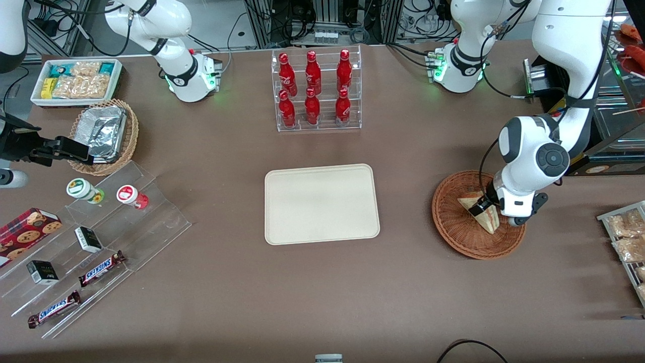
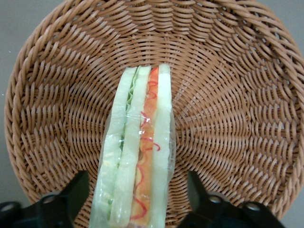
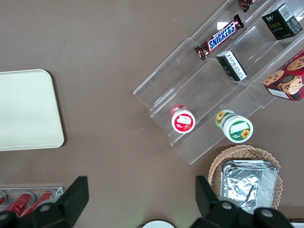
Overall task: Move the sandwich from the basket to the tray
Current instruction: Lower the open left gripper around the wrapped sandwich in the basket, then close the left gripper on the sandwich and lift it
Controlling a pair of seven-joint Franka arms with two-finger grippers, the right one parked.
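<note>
The gripper [image 1: 485, 207] hangs low over the basket [image 1: 453, 222] with its fingers [image 2: 73, 195] spread wide on both sides of the sandwich [image 2: 140, 156], not touching it, and the sandwich stands on its edge in the basket, well apart from the bare tray [image 1: 321, 203].

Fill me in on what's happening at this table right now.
The left arm has its gripper down in the basket, at the working arm's end of the table. Its open fingers sit on either side of the sandwich, which stands on edge in the basket and has not been lifted. The tray in the middle of the table has nothing on it, so the move has not yet begun.
</note>
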